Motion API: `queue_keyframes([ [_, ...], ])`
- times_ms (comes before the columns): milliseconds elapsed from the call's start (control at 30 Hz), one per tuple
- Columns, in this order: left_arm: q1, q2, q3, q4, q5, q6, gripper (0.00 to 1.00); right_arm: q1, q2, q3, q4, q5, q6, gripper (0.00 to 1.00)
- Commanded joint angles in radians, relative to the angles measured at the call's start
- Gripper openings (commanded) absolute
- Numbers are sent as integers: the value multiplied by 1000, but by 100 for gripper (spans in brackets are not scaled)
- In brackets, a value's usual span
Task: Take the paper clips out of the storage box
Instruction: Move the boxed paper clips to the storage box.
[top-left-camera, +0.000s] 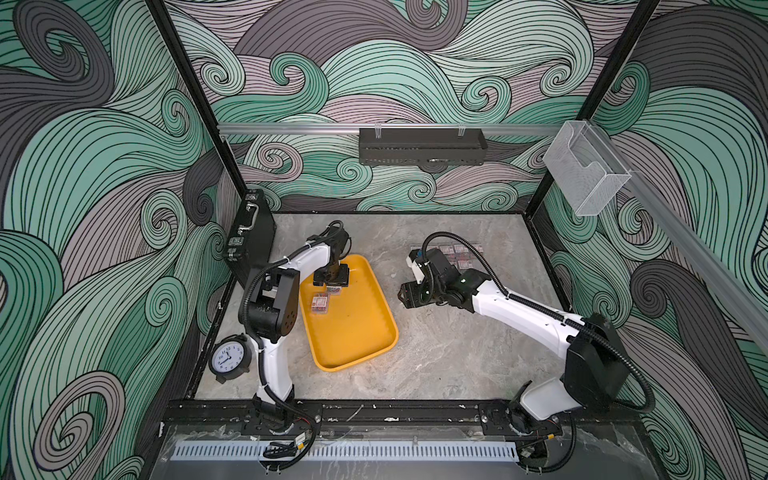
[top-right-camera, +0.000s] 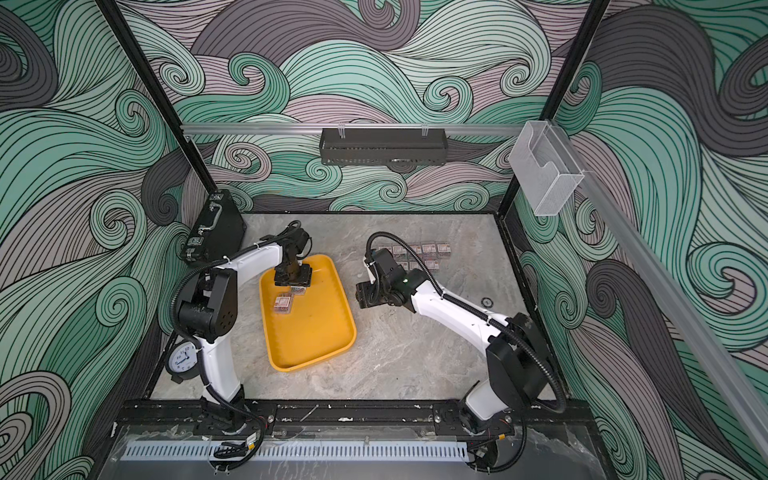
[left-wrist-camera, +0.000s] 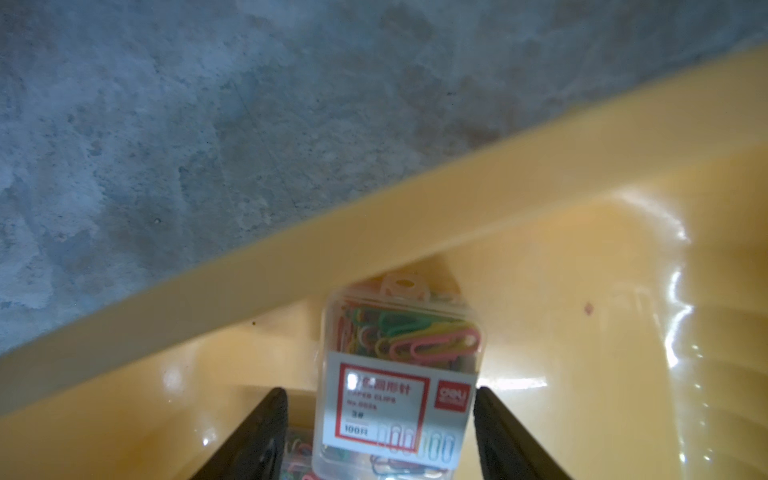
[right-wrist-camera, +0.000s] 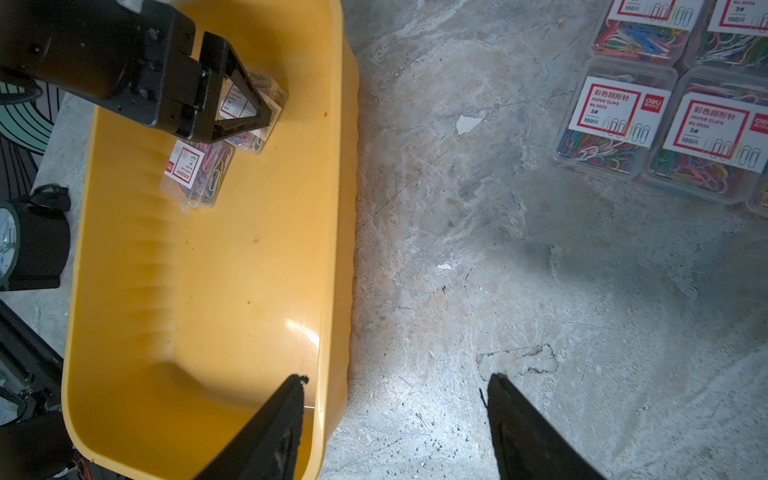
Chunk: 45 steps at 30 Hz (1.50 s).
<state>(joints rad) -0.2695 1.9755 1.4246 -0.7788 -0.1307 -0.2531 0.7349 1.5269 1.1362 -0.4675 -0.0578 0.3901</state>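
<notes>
The yellow-orange storage box lies on the stone table left of centre. Two clear boxes of paper clips remain in its far end. My left gripper reaches down into that end, open, with its fingers on either side of a labelled box of paper clips. One finger touches the box and a gap shows at the other. That box leans on another. My right gripper hangs open and empty over the table, just right of the storage box's right rim. Several boxes of paper clips sit on the table at the back right.
A black briefcase leans on the left wall. A black alarm clock stands at the front left beside the left arm. A black wire basket hangs on the back wall, and a clear holder on the right wall.
</notes>
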Motion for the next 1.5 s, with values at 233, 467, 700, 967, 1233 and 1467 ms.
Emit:
queue_keyframes([
  [233, -71, -1, -3, 18, 8, -27, 55, -9, -29, 4, -53, 47, -31, 69],
  [467, -137, -45, -53, 18, 16, -117, 50, -9, -40, 4, -66, 43, -43, 68],
  [700, -219, -146, -160, 21, 38, -232, 49, -5, -55, -1, -65, 42, -50, 67],
  [967, -241, -288, -275, 72, 78, -319, 54, 10, -30, 8, -48, 41, -45, 67],
  [1233, -240, -348, -290, 84, 108, -295, 65, 54, 21, 55, -42, 51, -36, 67],
  [1467, -179, -447, -299, 70, 91, -264, 65, 122, 60, 92, -1, 93, 21, 67],
])
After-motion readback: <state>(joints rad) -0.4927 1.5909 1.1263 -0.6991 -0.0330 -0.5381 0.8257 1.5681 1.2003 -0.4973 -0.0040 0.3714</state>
